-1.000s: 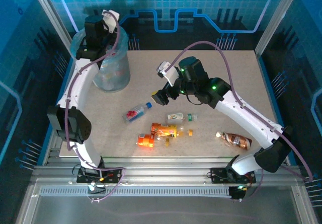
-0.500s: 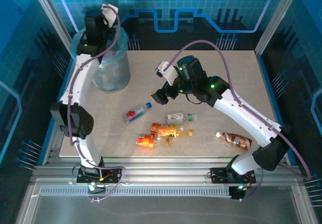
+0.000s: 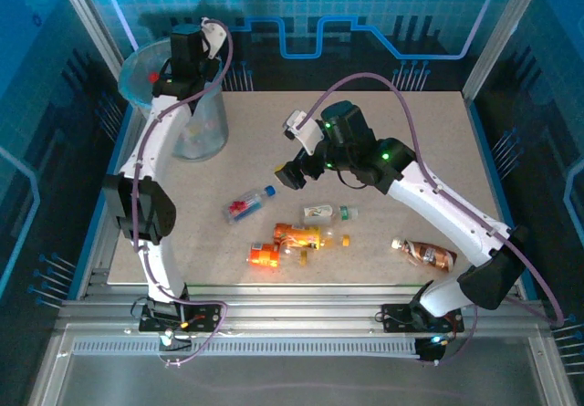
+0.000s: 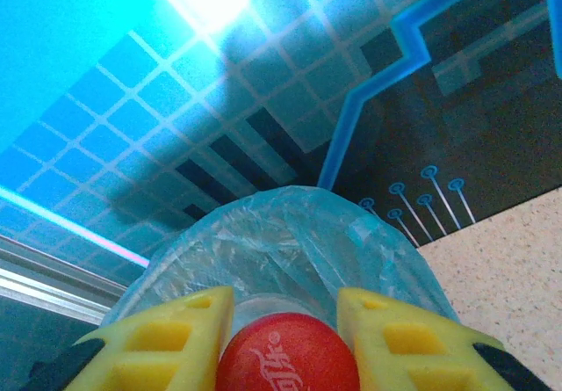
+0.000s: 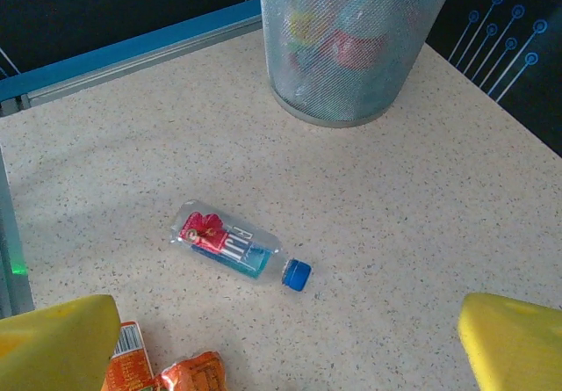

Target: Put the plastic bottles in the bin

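**Left gripper (image 4: 285, 307) closed on a red-capped bottle (image 4: 286, 366) at the bin (image 4: 290, 211); right gripper (image 5: 285, 343) wide open above the table (image 3: 438, 150).**

Left wrist view: the yellow fingers flank the red cap, and the bottle's clear body shows behind it. In the top view the bin stands at the table's far-left corner, its mouth partly hidden by the left arm, and its contents show only as blurred colour through the wall and a red thing inside the mouth. Loose on the table lie a blue-capped bottle (image 5: 233, 249), a clear bottle (image 3: 327, 213), two orange bottles (image 3: 294, 236) close together and cut off in the right wrist view, and a brown bottle (image 3: 425, 255) well apart.
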### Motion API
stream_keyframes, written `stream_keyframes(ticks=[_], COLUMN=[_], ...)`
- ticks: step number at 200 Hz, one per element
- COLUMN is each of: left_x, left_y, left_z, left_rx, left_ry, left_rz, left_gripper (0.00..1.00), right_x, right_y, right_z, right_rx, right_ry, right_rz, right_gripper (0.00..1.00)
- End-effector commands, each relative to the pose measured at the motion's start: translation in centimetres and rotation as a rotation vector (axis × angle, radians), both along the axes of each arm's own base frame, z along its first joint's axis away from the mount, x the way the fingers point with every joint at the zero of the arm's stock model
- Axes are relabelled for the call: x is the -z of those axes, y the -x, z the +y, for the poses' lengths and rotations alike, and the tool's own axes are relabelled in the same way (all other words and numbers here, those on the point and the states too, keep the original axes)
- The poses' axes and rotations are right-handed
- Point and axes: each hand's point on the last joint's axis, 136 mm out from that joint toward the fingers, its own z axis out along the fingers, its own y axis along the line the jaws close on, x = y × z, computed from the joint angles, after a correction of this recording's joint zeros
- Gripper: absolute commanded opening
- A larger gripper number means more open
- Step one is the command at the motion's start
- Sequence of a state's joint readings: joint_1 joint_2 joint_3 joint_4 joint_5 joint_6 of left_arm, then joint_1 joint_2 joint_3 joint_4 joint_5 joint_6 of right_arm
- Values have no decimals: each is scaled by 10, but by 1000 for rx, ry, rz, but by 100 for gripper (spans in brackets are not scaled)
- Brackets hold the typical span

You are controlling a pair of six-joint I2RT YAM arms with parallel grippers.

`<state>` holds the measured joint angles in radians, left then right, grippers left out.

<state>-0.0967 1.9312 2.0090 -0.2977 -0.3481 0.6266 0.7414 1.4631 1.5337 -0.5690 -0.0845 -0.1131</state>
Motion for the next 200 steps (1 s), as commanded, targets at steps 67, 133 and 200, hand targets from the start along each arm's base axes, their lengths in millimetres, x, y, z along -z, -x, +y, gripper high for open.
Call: stream_keyframes(ticks=[67, 133, 200], left_x=[-56, -71, -28], left_y=[27, 28, 14], left_z=[20, 31, 31], left_rx=[-68, -115, -132], left_ry=[131, -19, -3], left_rz=[-55, -95, 9], left_gripper=[0, 0, 41], right_x=[-2, 3, 5], right_y=[7, 5, 5], right_z=[4, 9, 12], right_rx=[-16, -24, -39], right_ry=[14, 16, 20], right_rz=[-9, 1, 13], right_gripper=[100, 100, 100])
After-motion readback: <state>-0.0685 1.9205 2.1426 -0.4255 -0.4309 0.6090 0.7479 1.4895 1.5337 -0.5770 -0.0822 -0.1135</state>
